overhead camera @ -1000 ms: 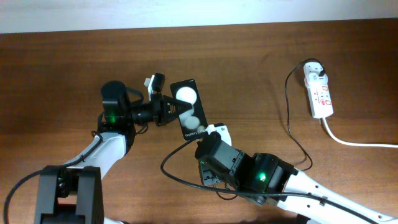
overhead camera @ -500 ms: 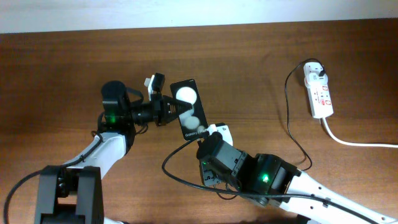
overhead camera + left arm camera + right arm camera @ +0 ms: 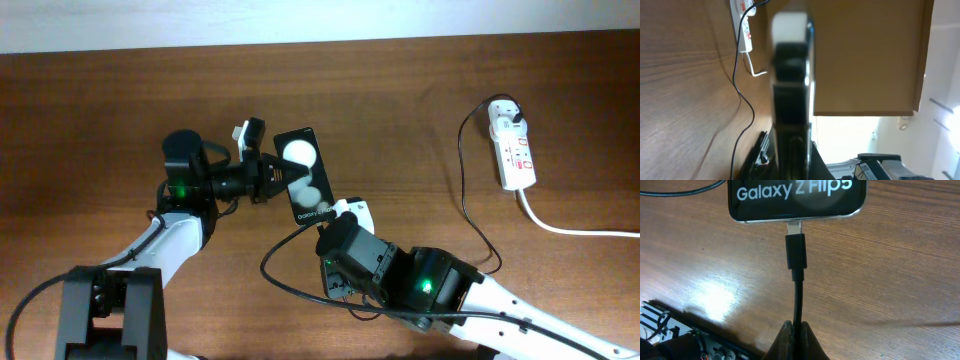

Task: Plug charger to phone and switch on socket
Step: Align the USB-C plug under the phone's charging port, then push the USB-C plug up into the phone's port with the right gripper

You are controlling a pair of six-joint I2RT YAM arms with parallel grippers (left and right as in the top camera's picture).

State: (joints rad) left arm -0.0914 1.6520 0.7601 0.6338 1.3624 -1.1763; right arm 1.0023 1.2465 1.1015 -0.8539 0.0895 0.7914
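The phone (image 3: 303, 177) was a glossy black slab with two white circles and "Galaxy Z Flip5" lettering. It sat left of centre in the overhead frame, and the left gripper (image 3: 283, 176) was clamped on its left edge.

The charger (image 3: 795, 252) was a thin, smooth black cable with a boxy little plug. Its metal tip sat at the phone's bottom edge with a sliver of metal showing. The right gripper (image 3: 795, 332) was pinched tight on the cable just below the plug.

The table (image 3: 420, 90) was brown wood grain with a bit of shine, and a pale wall (image 3: 300, 20) ran along the top.

The socket (image 3: 513, 150) lay at upper right. It was a white oblong with red marks, its thick cord (image 3: 570, 228) running off to the right. The left wrist view was split down the middle by a blurry dark edge up close.
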